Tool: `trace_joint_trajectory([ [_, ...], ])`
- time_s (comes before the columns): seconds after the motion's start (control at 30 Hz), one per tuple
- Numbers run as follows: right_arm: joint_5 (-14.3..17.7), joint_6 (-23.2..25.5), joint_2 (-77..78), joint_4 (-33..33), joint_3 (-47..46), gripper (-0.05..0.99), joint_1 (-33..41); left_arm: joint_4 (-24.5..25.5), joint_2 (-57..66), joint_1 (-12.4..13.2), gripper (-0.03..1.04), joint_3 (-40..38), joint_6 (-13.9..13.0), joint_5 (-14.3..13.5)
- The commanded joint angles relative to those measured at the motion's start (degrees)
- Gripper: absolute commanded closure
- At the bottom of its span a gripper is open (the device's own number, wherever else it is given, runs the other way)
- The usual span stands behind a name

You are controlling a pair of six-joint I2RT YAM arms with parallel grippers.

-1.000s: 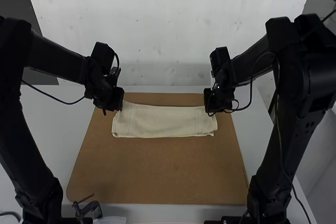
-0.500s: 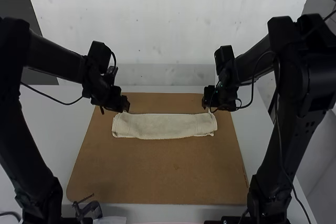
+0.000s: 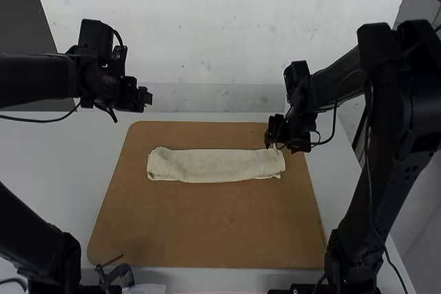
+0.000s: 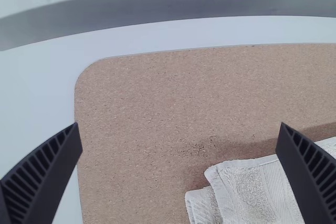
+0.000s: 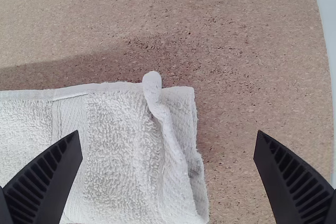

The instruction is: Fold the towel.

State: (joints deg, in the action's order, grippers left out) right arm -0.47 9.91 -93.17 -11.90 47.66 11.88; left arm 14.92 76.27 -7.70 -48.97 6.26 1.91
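Note:
The cream towel (image 3: 215,165) lies folded into a long, narrow strip across the board, its layers showing at the ends. My left gripper (image 3: 147,98) hangs off beyond the towel's left end, raised above the table. In the left wrist view my left gripper (image 4: 178,135) is open, with a corner of the towel (image 4: 252,192) near one finger. My right gripper (image 3: 271,144) is over the towel's right end. Seen from the right wrist, my right gripper (image 5: 168,142) stands open above the towel's end (image 5: 121,156), where a raised ridge runs along the edge.
A brown board (image 3: 207,228) lies under the towel on the white table (image 3: 62,163). Bare board stretches on the near side of the towel. A small dark clamp-like object (image 3: 116,275) sits at the near left edge.
My left gripper has let go of the towel's far left corner and moved up and left. My right gripper has opened and shifted slightly; the towel's far edge has dropped toward the near side.

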Motion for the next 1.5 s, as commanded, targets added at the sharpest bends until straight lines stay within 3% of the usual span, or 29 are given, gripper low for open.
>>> trace_joint_trajectory([
  [0.0, -1.0, 1.7, -3.2, 0.4, 0.1, 0.11, 0.5, -0.3, -0.9, 0.3, 0.07, -1.1, -0.5, 1.3],
  [0.3, 0.9, 2.6, -10.7, -0.9, 1.2, 0.15, 4.7, -1.0, -1.9, 1.3, 0.07, 0.3, -0.5, 1.4],
  [0.33, 1.3, 2.7, -11.0, -1.2, 1.4, 0.3, 5.2, -0.9, -2.0, 1.4, 0.07, 0.4, -0.5, 1.5],
  [0.43, 2.5, 3.2, -11.0, -1.0, 1.5, 0.9, 6.0, -1.0, -2.1, 1.7, 0.07, 0.6, -0.5, 1.6],
  [0.73, 2.6, 2.6, -9.0, -1.5, 2.4, 0.91, 2.9, -1.6, -2.1, 2.6, 0.07, 1.3, -0.5, 2.7],
  [1.47, -0.6, -11.3, -8.3, -5.9, 10.9, 0.91, -28.0, -3.4, -1.7, 1.7, 0.03, 2.2, -0.5, 2.3],
])
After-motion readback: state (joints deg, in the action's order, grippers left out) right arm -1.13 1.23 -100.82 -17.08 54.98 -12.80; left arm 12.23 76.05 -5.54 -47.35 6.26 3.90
